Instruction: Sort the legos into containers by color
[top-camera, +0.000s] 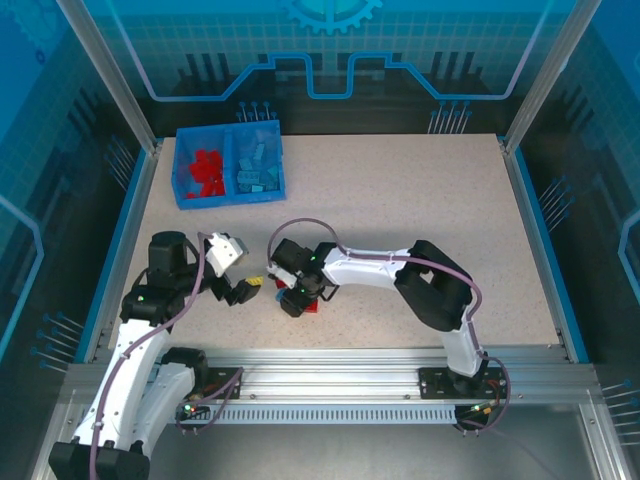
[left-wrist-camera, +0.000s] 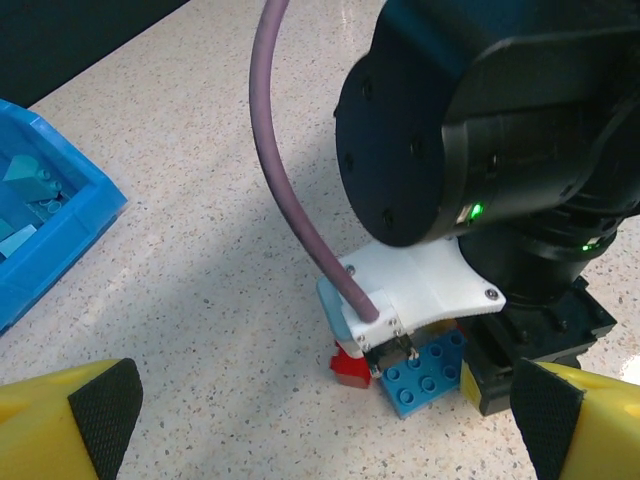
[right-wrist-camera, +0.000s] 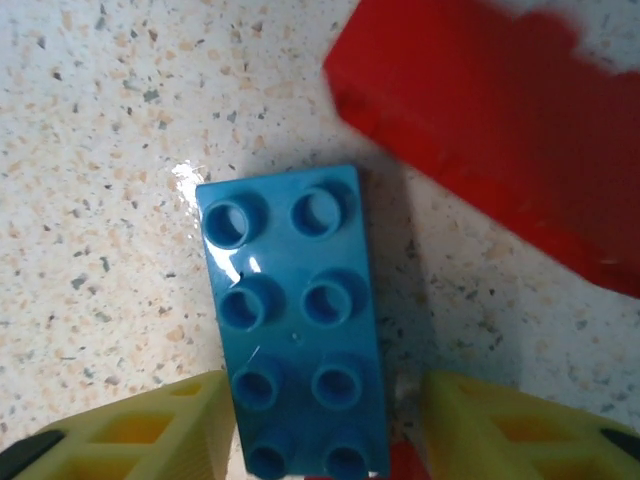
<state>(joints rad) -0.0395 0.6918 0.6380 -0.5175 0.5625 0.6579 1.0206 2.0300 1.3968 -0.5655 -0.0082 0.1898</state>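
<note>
While hanging low over the table (top-camera: 420, 200) near 6 o'clock, straddles one end of a blue brick (right-wrist-camera: 295, 320) with the right gripper (right-wrist-camera: 325, 415), jaws apart, one finger at the brick's edge, the other just clear, clamping nothing; lying flat, studs up, beside a red brick (right-wrist-camera: 500, 150) at 1 o'clock; aims the left gripper (left-wrist-camera: 330, 410) at both bricks from 9 o'clock, spread wide, gripping nothing; far off at 11 o'clock, red legos (top-camera: 205, 172) in the left compartment of the bin (top-camera: 230, 196), light blue legos (top-camera: 257, 165) in the right.

Far left on table (top-camera: 420, 200): bin (top-camera: 181, 170), legos (top-camera: 207, 170) inside. Front centre: brick (right-wrist-camera: 295, 310) between fingers (right-wrist-camera: 180, 430) of right gripper (right-wrist-camera: 325, 440), second brick (right-wrist-camera: 500, 150) just beside it, left gripper (top-camera: 243, 290) near, leftward.
</note>
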